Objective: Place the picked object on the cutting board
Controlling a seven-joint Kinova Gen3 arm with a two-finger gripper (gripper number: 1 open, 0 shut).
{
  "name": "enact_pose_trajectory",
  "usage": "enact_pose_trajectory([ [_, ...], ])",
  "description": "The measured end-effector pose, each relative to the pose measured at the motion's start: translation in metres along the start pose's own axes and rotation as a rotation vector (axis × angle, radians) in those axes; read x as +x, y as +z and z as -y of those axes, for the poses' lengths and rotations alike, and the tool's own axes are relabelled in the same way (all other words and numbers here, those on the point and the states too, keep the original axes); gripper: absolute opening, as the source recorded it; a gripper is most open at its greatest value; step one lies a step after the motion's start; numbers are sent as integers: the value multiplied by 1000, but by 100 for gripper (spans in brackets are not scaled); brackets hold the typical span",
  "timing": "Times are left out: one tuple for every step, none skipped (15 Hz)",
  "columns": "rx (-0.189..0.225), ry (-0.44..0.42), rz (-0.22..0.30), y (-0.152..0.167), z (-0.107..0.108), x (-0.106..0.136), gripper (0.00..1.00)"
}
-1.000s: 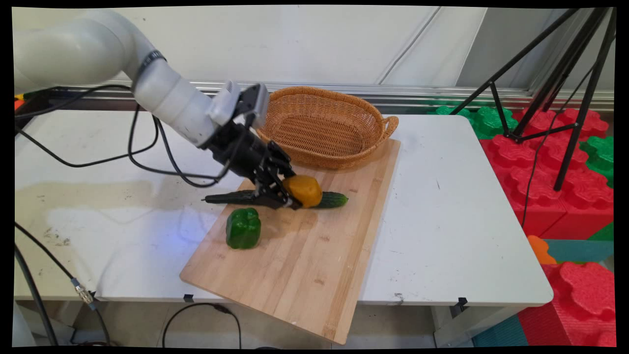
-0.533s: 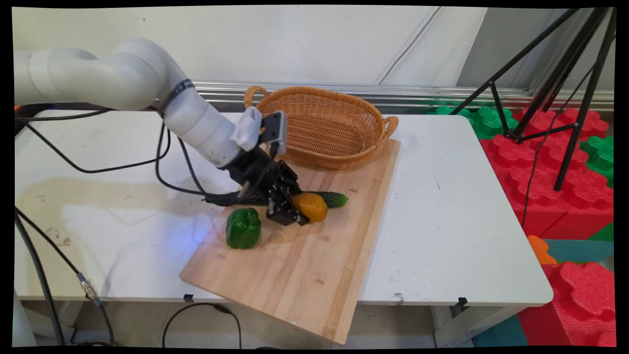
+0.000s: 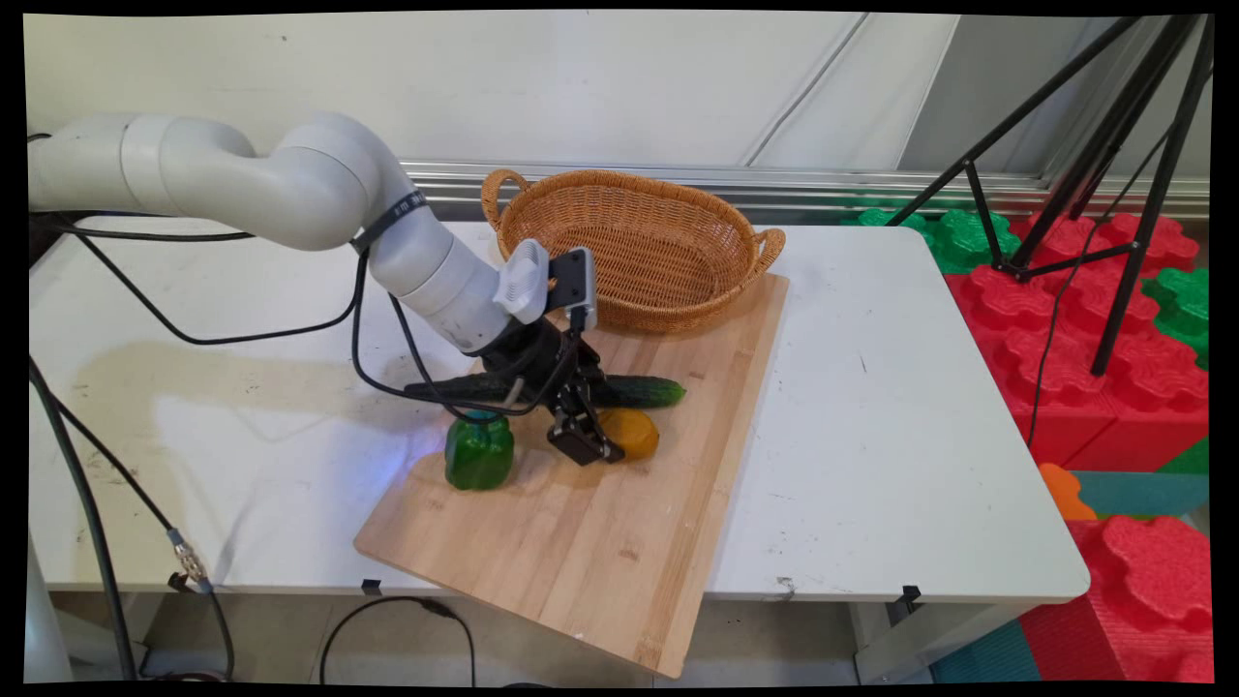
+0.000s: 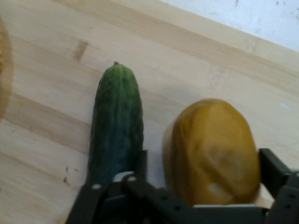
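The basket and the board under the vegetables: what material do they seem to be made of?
The basket looks like woven wicker or rattan, light brown and matte: the strands and two looped handles show. The cutting board looks like wood or bamboo, pale with a smooth finish: long glued strips with grain run along it, also seen in the hand view. Neither can be told for certain.

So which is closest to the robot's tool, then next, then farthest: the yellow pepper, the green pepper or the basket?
1. Yellow bell pepper, between the tool's fingers.
2. Green bell pepper, on the wooden board's left.
3. Woven wicker basket, behind the board.
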Motion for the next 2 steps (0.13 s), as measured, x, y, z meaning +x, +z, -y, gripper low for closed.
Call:
enact_pose_trajectory([
  [2,-3,-1,2,0,1,100],
  [4,-3,-3,2,1,2,100],
])
